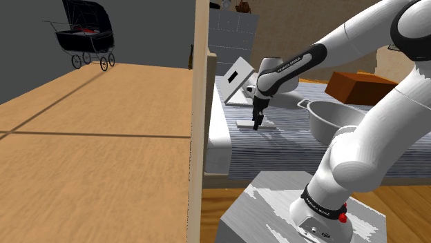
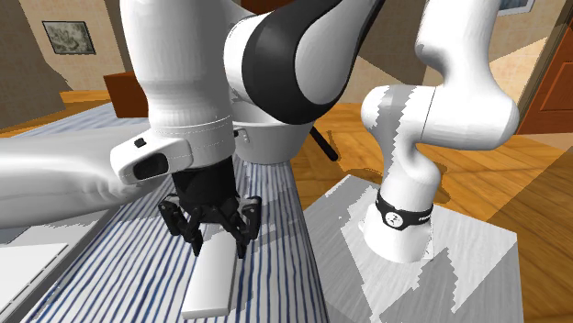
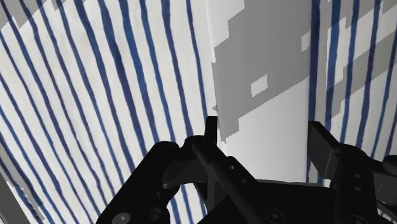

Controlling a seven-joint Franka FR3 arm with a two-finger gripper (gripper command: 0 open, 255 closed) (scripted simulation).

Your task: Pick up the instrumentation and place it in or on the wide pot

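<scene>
White-grey flat slab, the instrumentation (image 2: 209, 280), lay on the blue-striped cloth (image 3: 95, 95), apart from the wide pot (image 1: 330, 119). My gripper (image 2: 219, 244) straddled it, fingers closed, slab clamped. I judged it stiff, light, maybe slippery; best pinched across its long edges.

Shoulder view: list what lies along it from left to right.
Black pram → wooden partition edge → flat white instrument, with the gripper down at it → grey wide pot.
</scene>
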